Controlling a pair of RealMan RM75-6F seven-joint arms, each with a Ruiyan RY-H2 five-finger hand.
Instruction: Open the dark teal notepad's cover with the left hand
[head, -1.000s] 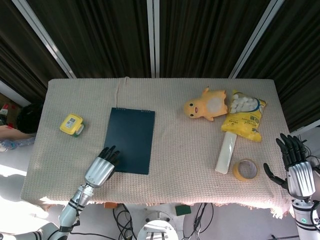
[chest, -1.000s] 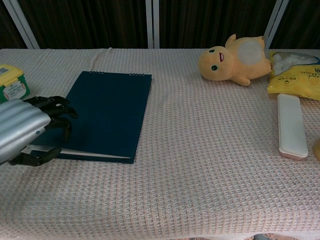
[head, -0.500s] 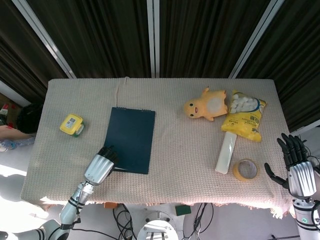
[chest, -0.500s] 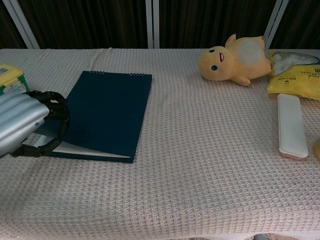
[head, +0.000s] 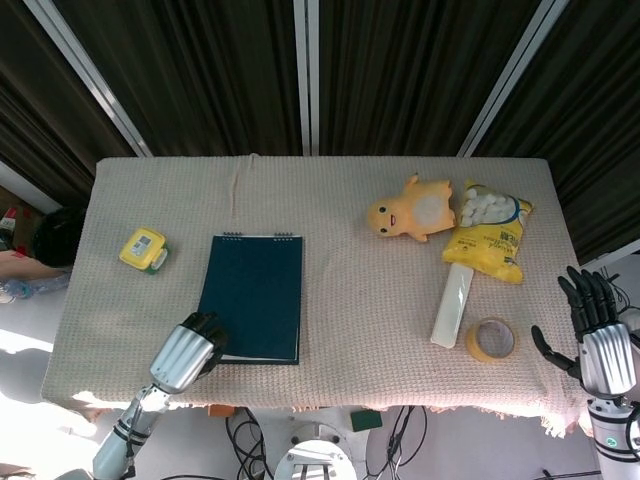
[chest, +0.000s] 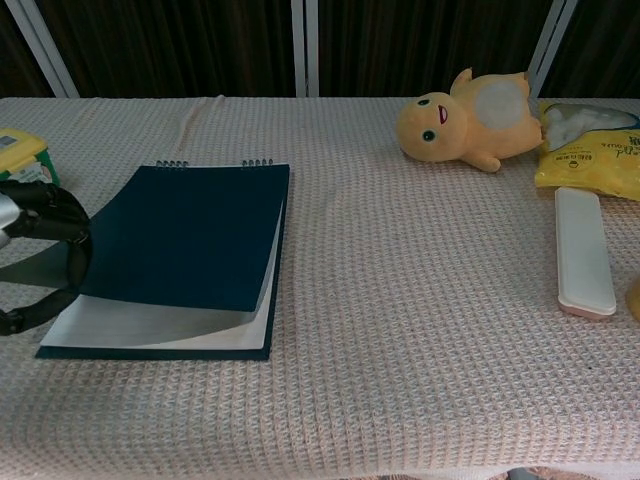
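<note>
**Cover lifted at the near corner, not yet turned over**

Mid-lift. In the chest view, at left of the frame, notepad (chest: 185, 235) lying flat on the table (chest: 400, 350), spiral binding at the far edge, dark teal cover (chest: 170, 240) raised off the near left corner and bowed, white page (chest: 150, 325) showing beneath. In the head view, same notepad (head: 250, 297) at lower left of centre, square to the table edge. Left hand (chest: 45, 255) at the far left edge of the chest view, dark fingers (chest: 60, 215) curled around the cover's near left corner and grasping it, thumb seemingly below; exact contact partly cut off by the frame. Seen from above, left hand (head: 185, 350) just at the pad's near left corner. Right hand (head: 595, 335) at the lower right of the head view, off the table edge, fingers spread, holding nothing.

Next, as a judgement: carry the corner up and away toward the spiral, then fold the cover past the binding until it lies back. Risk of the pad sliding on the woven cloth, or of a page coming up with the cover.

Writing: dark print on the yellow bag (head: 490, 228) at upper right, too small to read. Label on the small yellow box (head: 143, 248) at left likewise illegible. No lettering visible on the cover.
</note>
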